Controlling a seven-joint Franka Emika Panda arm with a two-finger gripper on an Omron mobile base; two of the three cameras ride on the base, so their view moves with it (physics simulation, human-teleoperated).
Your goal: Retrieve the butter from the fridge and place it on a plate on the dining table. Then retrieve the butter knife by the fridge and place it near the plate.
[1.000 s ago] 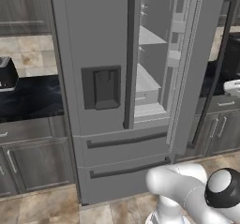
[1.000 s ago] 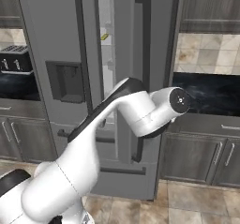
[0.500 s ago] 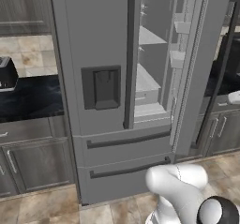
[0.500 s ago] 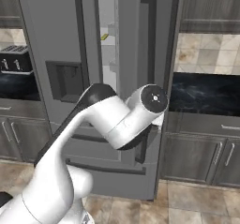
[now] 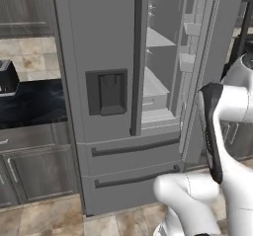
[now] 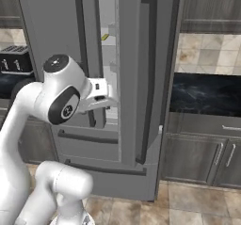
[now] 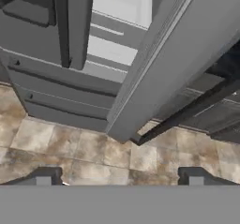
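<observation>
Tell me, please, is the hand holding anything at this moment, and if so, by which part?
Nothing is held. The hand is open, its fingertips wide apart over the floor in front of the fridge, whose right door stands open.

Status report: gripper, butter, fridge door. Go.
Gripper open, holding nothing, facing the fridge. Butter on an upper shelf inside. Right door swung partly open, its edge between hand and shelves.

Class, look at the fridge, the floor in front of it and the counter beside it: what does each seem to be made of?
Fridge: probably brushed or painted metal, a flat matte grey. Floor: stone or ceramic tile, mottled beige squares with grout lines. Counter: likely polished marble, black with pale veins.
</observation>
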